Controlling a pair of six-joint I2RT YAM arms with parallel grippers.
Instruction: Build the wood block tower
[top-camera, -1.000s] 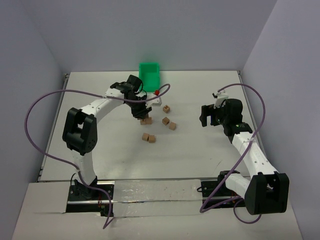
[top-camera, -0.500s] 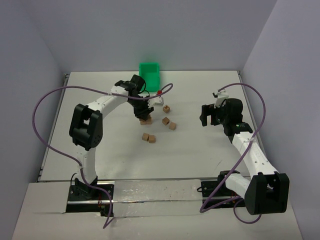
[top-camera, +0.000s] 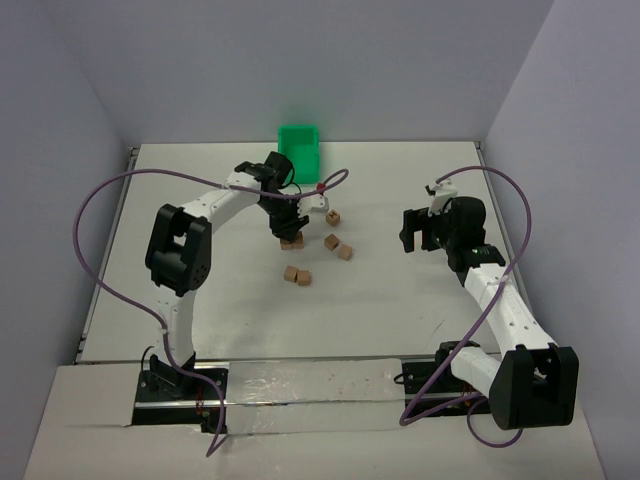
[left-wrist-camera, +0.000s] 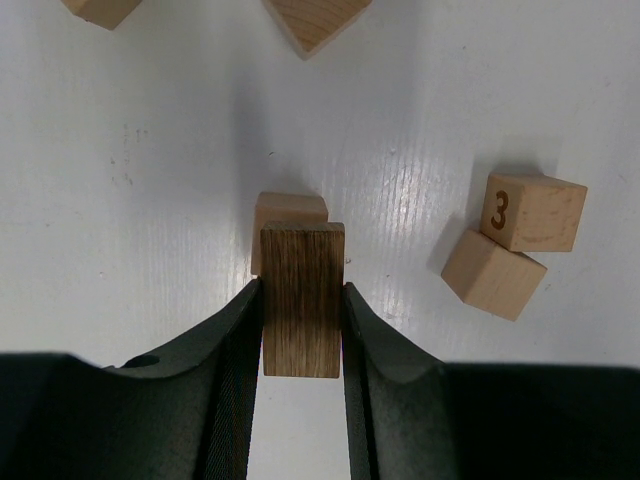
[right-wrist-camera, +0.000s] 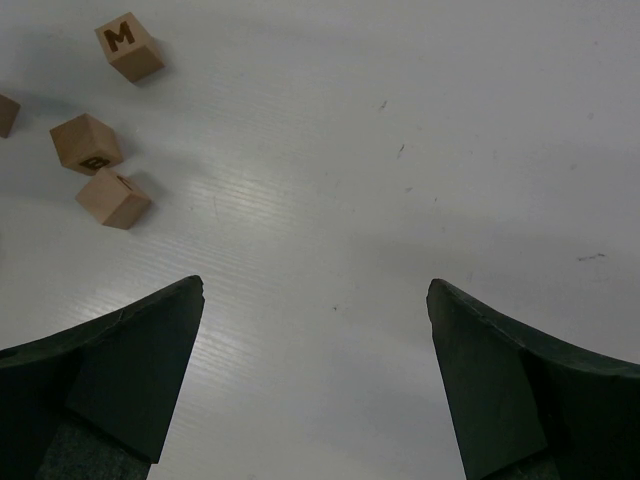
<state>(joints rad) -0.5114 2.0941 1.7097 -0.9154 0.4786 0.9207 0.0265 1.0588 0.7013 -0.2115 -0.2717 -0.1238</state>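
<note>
My left gripper (top-camera: 283, 222) is shut on a wood block (left-wrist-camera: 302, 300), dark-grained on its upper face in the left wrist view, where the gripper (left-wrist-camera: 302, 290) holds it just above and partly over another tan block (left-wrist-camera: 290, 212) on the table. A block marked 3 (left-wrist-camera: 530, 212) and a plain one (left-wrist-camera: 492, 273) touch each other to the right. In the top view, loose blocks lie at the centre (top-camera: 333, 217), (top-camera: 331, 241), (top-camera: 345, 252), and a pair (top-camera: 297, 275) lies nearer. No tower of more than the held block over one block shows. My right gripper (top-camera: 412, 232) is open and empty above bare table.
A green bin (top-camera: 299, 150) stands at the back of the white table (top-camera: 400, 310). A small white piece with a red spot (top-camera: 316, 198) is part of the left gripper. The right wrist view shows an M block (right-wrist-camera: 130, 46) and three more blocks (right-wrist-camera: 87, 142), (right-wrist-camera: 113, 198) at far left.
The left arm's elbow has swung up and to the right, while its gripper stays over the same block with the held block. The right arm has not moved.
</note>
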